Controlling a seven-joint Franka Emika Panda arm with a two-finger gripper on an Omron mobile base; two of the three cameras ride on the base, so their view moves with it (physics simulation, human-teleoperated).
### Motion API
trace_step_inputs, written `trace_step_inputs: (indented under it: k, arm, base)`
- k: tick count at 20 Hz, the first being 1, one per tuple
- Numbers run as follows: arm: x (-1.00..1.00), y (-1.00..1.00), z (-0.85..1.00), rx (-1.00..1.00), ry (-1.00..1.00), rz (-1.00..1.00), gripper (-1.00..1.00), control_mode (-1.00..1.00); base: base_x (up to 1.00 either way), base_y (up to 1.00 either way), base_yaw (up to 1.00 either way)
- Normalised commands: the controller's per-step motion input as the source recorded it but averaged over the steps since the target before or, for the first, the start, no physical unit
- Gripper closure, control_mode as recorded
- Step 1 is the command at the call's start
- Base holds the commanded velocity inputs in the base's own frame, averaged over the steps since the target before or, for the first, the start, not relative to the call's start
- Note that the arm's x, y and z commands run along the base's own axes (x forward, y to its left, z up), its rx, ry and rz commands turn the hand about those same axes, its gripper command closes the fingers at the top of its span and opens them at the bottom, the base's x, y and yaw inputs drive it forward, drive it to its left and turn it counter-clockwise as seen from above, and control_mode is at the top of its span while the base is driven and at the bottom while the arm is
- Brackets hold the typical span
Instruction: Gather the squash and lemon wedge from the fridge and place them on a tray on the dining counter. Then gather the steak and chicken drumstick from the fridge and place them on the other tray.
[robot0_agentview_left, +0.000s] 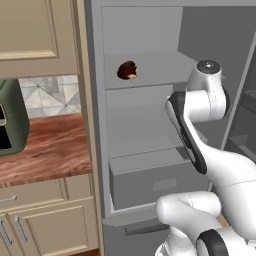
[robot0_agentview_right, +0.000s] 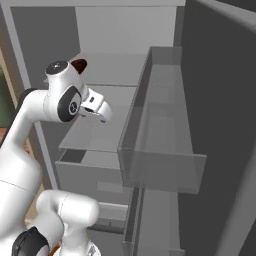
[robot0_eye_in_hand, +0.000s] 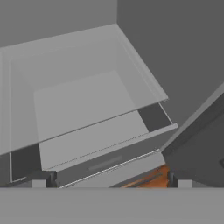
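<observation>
A steak (robot0_agentview_left: 127, 70) lies on an upper shelf (robot0_agentview_left: 145, 80) inside the fridge (robot0_agentview_left: 150, 45), above a drawer (robot0_agentview_left: 155, 182)

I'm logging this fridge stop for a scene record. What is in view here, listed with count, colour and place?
fridge: one, plain grey, open, shelves facing the robot.
food item: one, dark reddish-brown with a pale spot, on an upper fridge shelf; too small to tell which food.
fridge drawer: one, grey, below the shelves.
door bins: at least two, translucent grey, on the open door at right.
counter: one, reddish-brown wood grain, left of the fridge.
cabinets: beige, panelled, above and below that counter.
appliance: one, dark green, on that counter's left end.
hand: one, white, open, inside the fridge, holding nothing.
</observation>
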Motion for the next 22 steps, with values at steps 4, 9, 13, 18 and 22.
trace_step_inputs:
  k: [4,9,13,18,22]
  arm:
    - [0.0,0.0,0.0,0.0,0.0,0.0,-1.0,1.0]
    - [0.0,0.0,0.0,0.0,0.0,0.0,-1.0,1.0]
    - [-0.1,-0.02,-0.02,0.0,-0.03,0.0,-1.0,-1.0]
    - [-0.62,-0.09,0.06,0.04,-0.15,0.09,-1.0,-1.0]
    - [-0.3,0.05,0.37,0.04,-0.11,0.14,-1.0,-1.0]
  base:
    - [0.33,0.0,0.01]
    - [0.29,0.0,0.02]
    - [0.0,-0.01,0.02]
    - [0.0,0.0,0.0]
    - [0.0,0.0,0.0]
